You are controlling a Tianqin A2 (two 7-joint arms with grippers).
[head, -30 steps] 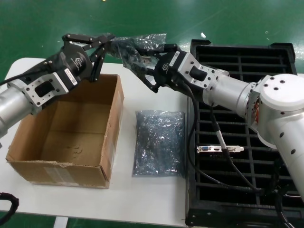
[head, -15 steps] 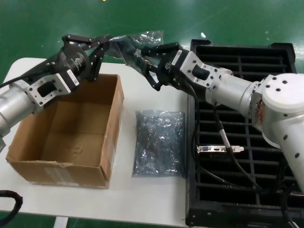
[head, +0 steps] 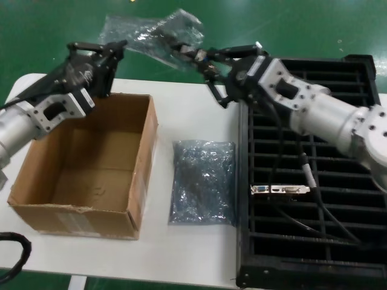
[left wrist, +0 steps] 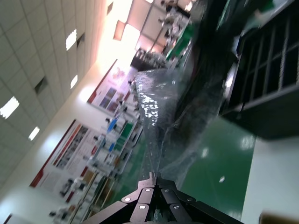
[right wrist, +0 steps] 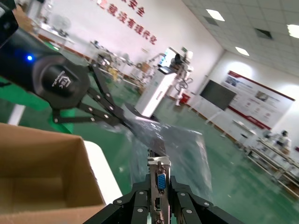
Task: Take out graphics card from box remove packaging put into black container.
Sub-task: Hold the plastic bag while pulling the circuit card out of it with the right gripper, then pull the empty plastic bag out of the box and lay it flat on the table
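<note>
- Head view shows the left gripper (head: 112, 51) and the right gripper (head: 208, 60) raised beyond the far edge of the white table (head: 181, 121), over the green floor (head: 290, 24), with the crinkly packaging (head: 151, 33) stretched between them.
- Left fingers are closed on one corner of this bag; right fingers are closed on the graphics card (right wrist: 160, 179), whose silver bracket with a blue port stands upright between them in the right wrist view.
- Brown cardboard box (head: 91, 175) stands open under the left arm.
- Another translucent bag (head: 202, 181) lies flat between the box and the black container (head: 314, 181).
- Second card (head: 281, 190) stands between the container's thin bars.
</note>
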